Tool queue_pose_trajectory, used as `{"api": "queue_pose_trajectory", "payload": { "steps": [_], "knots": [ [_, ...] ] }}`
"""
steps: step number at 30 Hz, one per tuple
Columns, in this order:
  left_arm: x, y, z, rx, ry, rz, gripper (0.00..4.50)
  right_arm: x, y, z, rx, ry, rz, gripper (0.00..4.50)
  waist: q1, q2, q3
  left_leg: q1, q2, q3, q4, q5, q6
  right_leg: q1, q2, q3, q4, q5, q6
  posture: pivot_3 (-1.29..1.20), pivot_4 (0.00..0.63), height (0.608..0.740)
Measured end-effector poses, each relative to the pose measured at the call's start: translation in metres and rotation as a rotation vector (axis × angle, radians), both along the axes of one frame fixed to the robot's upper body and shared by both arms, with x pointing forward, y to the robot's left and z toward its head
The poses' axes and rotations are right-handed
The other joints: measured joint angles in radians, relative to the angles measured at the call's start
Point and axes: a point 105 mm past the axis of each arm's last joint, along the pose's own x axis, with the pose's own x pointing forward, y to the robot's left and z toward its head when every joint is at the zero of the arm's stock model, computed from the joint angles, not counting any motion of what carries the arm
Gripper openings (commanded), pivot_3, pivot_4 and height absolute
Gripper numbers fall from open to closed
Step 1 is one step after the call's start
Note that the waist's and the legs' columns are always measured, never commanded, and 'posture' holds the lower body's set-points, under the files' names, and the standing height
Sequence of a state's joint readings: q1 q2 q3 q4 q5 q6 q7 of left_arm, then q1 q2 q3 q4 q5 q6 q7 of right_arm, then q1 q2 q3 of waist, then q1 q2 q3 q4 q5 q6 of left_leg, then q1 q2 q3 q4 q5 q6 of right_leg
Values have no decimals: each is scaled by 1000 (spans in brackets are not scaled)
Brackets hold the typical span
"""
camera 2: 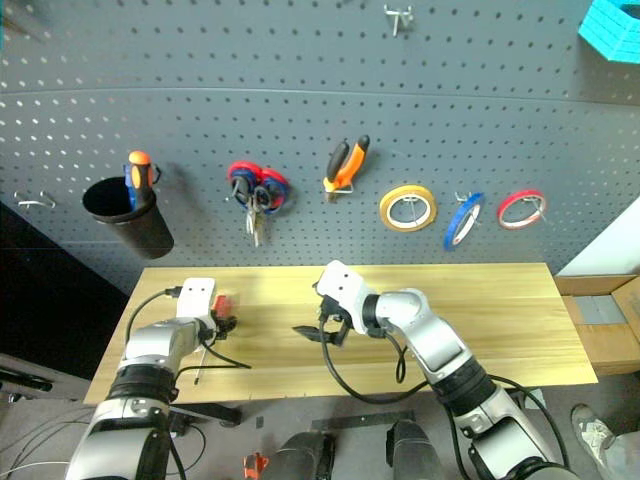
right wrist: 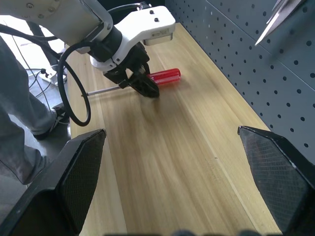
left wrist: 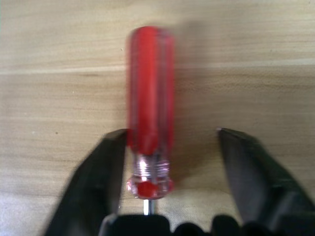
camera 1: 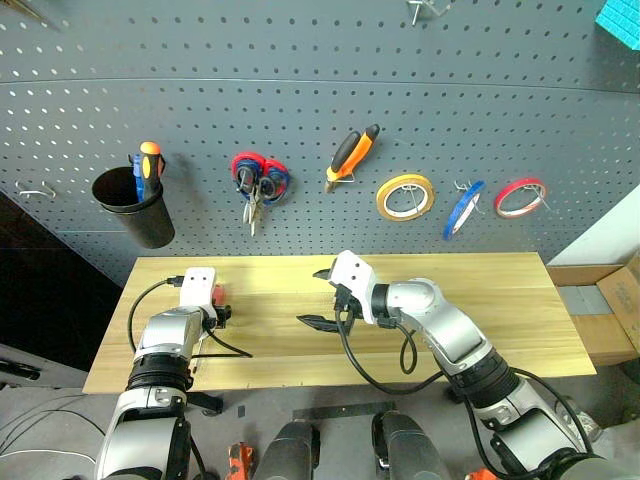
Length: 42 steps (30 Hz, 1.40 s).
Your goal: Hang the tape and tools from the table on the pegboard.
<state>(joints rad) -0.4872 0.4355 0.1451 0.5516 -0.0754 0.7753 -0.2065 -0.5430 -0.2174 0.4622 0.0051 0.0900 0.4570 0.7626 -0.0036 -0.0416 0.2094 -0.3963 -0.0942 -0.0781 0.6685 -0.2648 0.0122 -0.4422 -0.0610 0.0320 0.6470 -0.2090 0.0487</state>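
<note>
Left gripper (left wrist: 170, 147) fingers straddle the red screwdriver (left wrist: 149, 105) on the tabletop (camera 1: 500, 300), not yet clenched; right gripper (camera 1: 322, 297) fingers released, empty.

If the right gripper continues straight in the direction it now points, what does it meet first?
Most likely the left gripper, which straddles the red-handled screwdriver on the table. The right gripper is open and points along the tabletop toward it; depth is uncertain.

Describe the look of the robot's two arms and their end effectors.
Both arms are silver-grey metal with black joint bands. Each wrist carries a white block housing, and a loose black cable loops from it. The left end effector and right end effector each have two black, tapered fingers; the right's pads show a fine grid texture.
</note>
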Motion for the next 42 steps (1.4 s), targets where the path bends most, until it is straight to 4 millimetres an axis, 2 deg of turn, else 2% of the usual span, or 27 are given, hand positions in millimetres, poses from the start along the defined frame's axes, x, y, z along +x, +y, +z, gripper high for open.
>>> {"api": "queue_pose_trajectory", "payload": {
  "steps": [2,3,5,7,9,12,14,16,19,22,26,29,31,33,38,42],
  "knots": [
    [-4,0,-1,4,-5,-5,994,0,0,0,5,9,-5,4500,0,0,0,0,0,0,0,0,0,0,0,0,0,0,0,56,189,740],
    [-7,1,-1,10,-11,-9,815,1,0,2,17,20,-8,4500,-1,0,0,0,0,0,0,0,0,0,0,0,0,0,0,57,190,740],
    [-15,1,2,30,-65,-43,816,-1,2,9,56,38,-3,4500,-3,0,0,-1,0,0,-1,0,0,-1,0,1,0,0,0,57,190,740],
    [-20,-5,17,41,-184,-104,816,-6,3,21,108,43,33,4500,-1,0,0,-2,1,0,-1,-1,-1,-2,0,3,-1,0,0,63,190,740],
    [-23,-14,46,51,-357,-175,815,-15,4,38,174,41,98,4500,2,0,0,-2,1,-1,-2,-1,-1,-2,0,4,-2,0,0,78,189,740],
    [-34,-29,103,56,-662,-243,815,-34,6,69,296,28,226,4500,8,1,0,-1,1,-1,-2,-1,-1,0,-1,3,-4,0,0,90,189,740],
    [-46,-36,135,58,-826,-261,815,-37,5,89,354,-2,257,4500,9,1,0,0,1,-1,-2,-2,1,1,-1,3,-3,0,0,92,188,740],
    [-55,-40,156,57,-936,-264,815,-35,4,103,376,-40,266,4500,12,1,0,3,1,-1,-2,-3,3,3,-1,3,-3,0,0,95,185,740],
    [-63,-41,180,65,-1028,-257,815,-32,5,112,382,-69,263,4500,14,1,0,3,1,-1,-3,-3,3,3,0,2,-2,0,0,106,180,740],
    [-60,-41,207,76,-1110,-268,815,-31,7,117,389,-81,263,4500,20,1,0,3,1,-1,-2,-2,1,3,0,0,-2,0,0,110,177,740],
    [-54,-34,273,144,-1287,-287,815,-31,9,123,397,-106,272,4500,27,0,0,2,1,-1,-2,-1,-1,2,0,-1,-2,0,0,108,168,740],
    [-53,-18,325,186,-1427,-244,815,-29,11,127,414,-118,263,4500,27,0,-1,2,1,-1,-2,-1,-1,2,1,-2,-2,0,0,104,165,740],
    [-58,-7,348,196,-1498,-203,815,-27,11,129,421,-121,256,4500,26,0,-1,3,1,0,-3,-1,-1,1,1,-1,-2,0,0,94,162,740],
    [-56,3,353,209,-1517,-170,815,-25,11,129,427,-124,239,4500,24,0,-1,3,1,0,-4,-1,-1,1,1,-1,-2,0,0,94,161,740],
    [-35,25,332,250,-1414,-107,815,-22,11,131,437,-132,216,4500,25,0,-1,2,1,0,-4,0,-2,0,2,-1,-2,0,-1,85,161,740],
    [-26,37,319,299,-1384,-67,815,-22,13,135,442,-144,213,4500,25,0,-1,2,1,0,-4,0,-2,0,2,-1,-2,0,-1,81,164,740]
  ]
}}
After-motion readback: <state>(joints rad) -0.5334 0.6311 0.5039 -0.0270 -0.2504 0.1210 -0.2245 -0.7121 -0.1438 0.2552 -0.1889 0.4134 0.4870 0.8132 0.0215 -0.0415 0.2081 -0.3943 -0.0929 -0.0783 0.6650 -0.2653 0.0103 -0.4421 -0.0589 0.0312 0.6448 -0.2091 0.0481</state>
